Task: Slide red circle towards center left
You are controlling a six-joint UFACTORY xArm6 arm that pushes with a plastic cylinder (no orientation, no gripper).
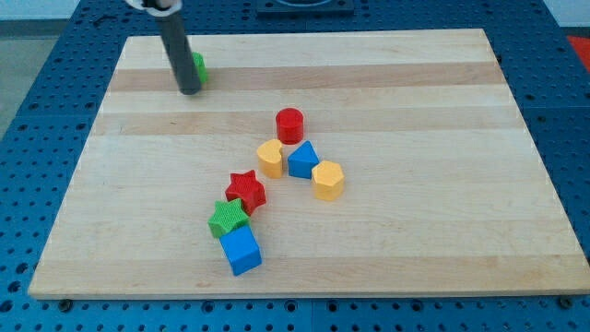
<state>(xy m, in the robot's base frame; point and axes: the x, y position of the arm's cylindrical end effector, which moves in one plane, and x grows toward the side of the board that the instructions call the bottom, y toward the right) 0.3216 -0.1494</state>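
The red circle [289,124] stands near the board's middle, just above a yellow heart [270,159] and a blue triangle [302,160]. My tip [189,90] is at the view's upper left, far left of the red circle and apart from it. It stands right against a green block [199,67], which the rod partly hides, so I cannot make out that block's shape.
A yellow hexagon [327,180] sits right of the blue triangle. A red star [245,191], a green star [228,219] and a blue cube [241,250] form a touching chain toward the view's bottom. The wooden board [442,101] lies on a blue pegboard.
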